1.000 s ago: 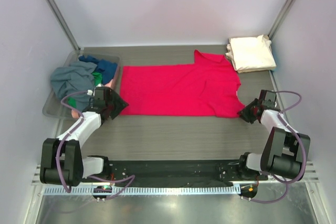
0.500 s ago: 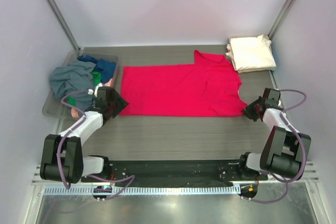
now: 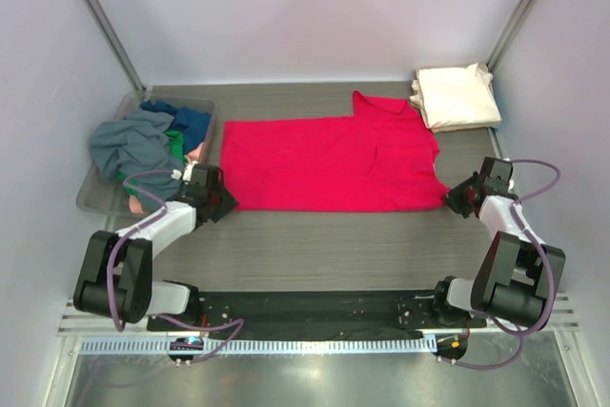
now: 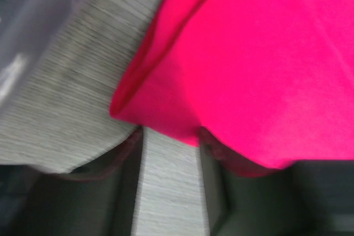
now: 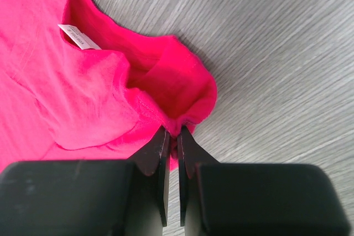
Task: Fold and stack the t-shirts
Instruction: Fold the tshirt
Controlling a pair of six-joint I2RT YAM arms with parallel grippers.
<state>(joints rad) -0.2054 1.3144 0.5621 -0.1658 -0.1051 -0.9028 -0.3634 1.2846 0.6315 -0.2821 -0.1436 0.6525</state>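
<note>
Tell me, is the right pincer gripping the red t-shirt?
Yes, the right pincer pinches a bunched edge of the red t-shirt between its nearly closed fingers.

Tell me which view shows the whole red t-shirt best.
Top external: the whole red t-shirt lies spread flat. Left wrist shows only a blurred corner; right wrist only the bunched edge in the right gripper.

Your left gripper [image 3: 219, 204] sits low, jaws apart; your right gripper [image 5: 174, 134], arm reaching forward, pinches the red t-shirt [image 3: 324, 164].

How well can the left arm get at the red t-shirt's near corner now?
Probably yes: the left gripper is open right at the near-left corner of the red t-shirt, with nothing between them.
</note>
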